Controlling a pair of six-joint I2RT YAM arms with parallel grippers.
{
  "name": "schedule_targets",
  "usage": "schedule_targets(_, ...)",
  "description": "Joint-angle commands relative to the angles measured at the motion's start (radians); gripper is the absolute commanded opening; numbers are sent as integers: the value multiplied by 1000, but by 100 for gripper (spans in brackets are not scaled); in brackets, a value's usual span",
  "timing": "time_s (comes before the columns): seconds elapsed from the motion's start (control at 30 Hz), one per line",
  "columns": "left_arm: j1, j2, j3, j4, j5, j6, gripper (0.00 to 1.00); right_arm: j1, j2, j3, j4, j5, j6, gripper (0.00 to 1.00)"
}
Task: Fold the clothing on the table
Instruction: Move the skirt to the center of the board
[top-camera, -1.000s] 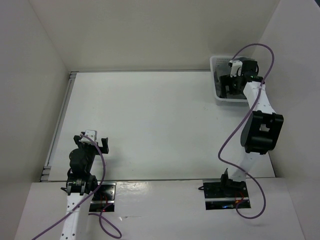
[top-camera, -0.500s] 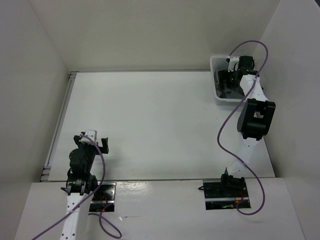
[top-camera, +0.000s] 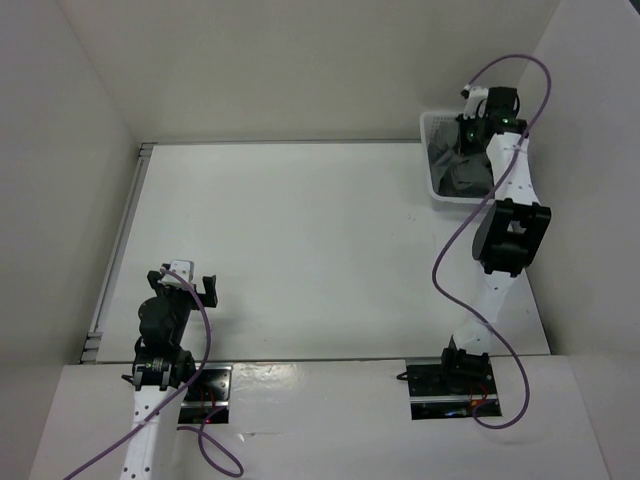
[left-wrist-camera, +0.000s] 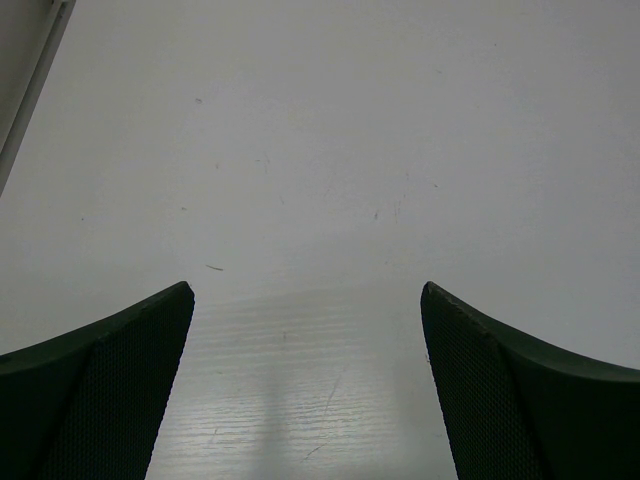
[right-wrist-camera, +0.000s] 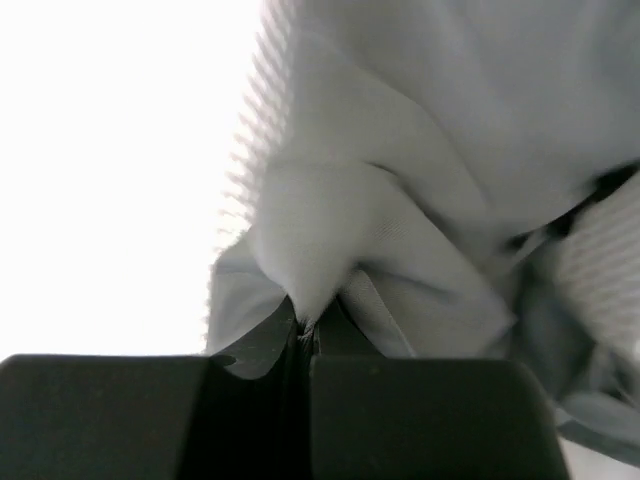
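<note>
Right jaws tight on clothing (right-wrist-camera: 330, 230) fold, wrist view only; left jaws wide, empty.

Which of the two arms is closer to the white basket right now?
The right. The right gripper is over the basket, pinching the grey clothing in it. The left gripper hangs open at the table's near left, far away.

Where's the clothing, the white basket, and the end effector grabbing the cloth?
clothing (top-camera: 462, 175): top view, grey fabric bunched inside the basket.
white basket (top-camera: 428, 130): top view, its left rim.
right end effector (right-wrist-camera: 303, 328): right wrist view, between the fingertips pinching cloth.
</note>
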Motion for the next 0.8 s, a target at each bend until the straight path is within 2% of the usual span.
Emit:
schedule_targets(0.0,-4,-136,-38,31,-3,13,100,-2,-263,192,-32,-152,47,0)
schedule_targets(0.1,-4,-136,-38,31,-3,13,100,17,-331,280,-75,-274,75,0)
schedule_targets(0.17,-4,-136,-38,31,-3,13,100,74,-385,318,-99,-375,75,0)
schedule_targets(0.37,-4,-136,-38,31,-3,13,100,255,-492,266,-135,-553,53,0)
schedule_targets(0.47,-4,-136,-38,31,-3,13,100,265,-521,150,-87,-718,81,0)
schedule_targets(0.53,-4,-136,-38,31,-3,13,100,275,-535,57,-49,-753,92,0)
schedule_targets(0.6,-4,-136,-38,31,-3,13,100,330,-570,-44,-49,-730,35,3)
schedule_targets(0.63,-4,-136,-38,31,-3,13,100,352,-581,-88,-49,-692,15,16)
schedule_targets(0.67,-4,-136,-38,31,-3,13,100,373,-607,-138,-20,-517,27,78)
schedule_targets(0.7,-4,-136,-38,31,-3,13,100,404,-621,-254,23,-395,58,99)
schedule_targets(0.73,-4,-136,-38,31,-3,13,100,404,-621,-304,107,-272,93,99)
schedule_targets(0.77,-4,-136,-38,31,-3,13,100,404,-621,-341,123,-162,121,99)
